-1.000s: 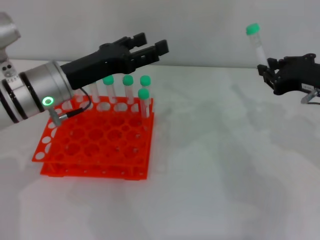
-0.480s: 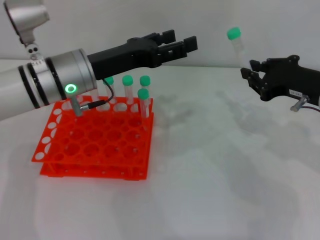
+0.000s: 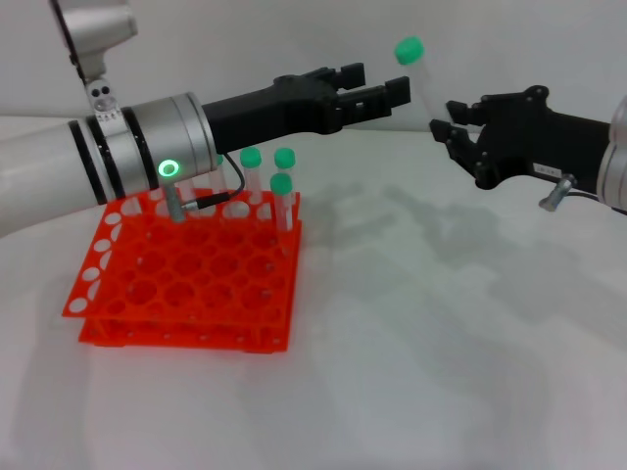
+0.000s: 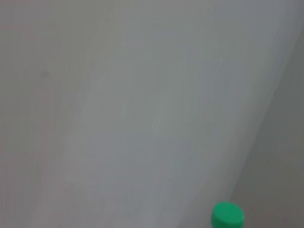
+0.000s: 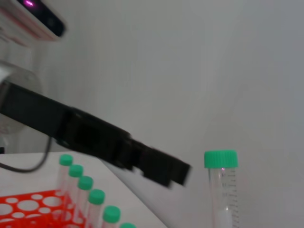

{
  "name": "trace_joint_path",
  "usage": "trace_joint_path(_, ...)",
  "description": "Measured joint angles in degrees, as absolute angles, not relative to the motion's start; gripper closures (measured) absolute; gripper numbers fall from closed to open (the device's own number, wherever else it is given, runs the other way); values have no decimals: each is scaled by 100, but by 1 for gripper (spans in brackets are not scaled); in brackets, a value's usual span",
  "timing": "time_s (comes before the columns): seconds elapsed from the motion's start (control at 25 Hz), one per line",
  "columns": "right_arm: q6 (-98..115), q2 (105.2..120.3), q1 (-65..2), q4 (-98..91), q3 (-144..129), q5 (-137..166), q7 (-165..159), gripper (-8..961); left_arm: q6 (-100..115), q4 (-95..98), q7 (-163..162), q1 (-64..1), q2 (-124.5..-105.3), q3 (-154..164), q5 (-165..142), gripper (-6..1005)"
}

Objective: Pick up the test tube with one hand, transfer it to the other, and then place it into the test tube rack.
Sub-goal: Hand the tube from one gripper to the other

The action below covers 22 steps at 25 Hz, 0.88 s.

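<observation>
Test tube [image 3: 416, 61]: held aloft, cap up, between both grippers, well apart from the rack.
Right gripper [image 3: 453, 130]: pinched on the tube's lower end.
Left gripper [image 3: 377, 90]: spread, just beside the tube, not seen gripping.
Test tube rack [image 3: 186, 274]: orange, several capped tubes seated.
Progress: pickup done; handover and placing judged outstanding.

The test tube [image 3: 415, 59], clear with a green cap, tilts upright in midair. The orange-red rack [image 3: 186, 279] sits on the table, holding other green-capped tubes [image 3: 282, 196].
</observation>
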<state>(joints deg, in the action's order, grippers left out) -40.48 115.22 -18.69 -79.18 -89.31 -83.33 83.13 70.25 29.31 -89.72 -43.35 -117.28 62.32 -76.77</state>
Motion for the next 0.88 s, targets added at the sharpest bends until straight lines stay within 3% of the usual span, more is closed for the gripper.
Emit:
trace_joint_path(0.8,-4018,11531,-1938,-8060,-9119,-8119,8269,765,6943,2985,-8194,-4317,-11900,6433,-7645,110)
trace_joint_path(0.88,-4022,11531,-1917,-8060,-9122,-8119,8266,765,6956,2987,-8124,-4303,-11900,6433,-7582,173)
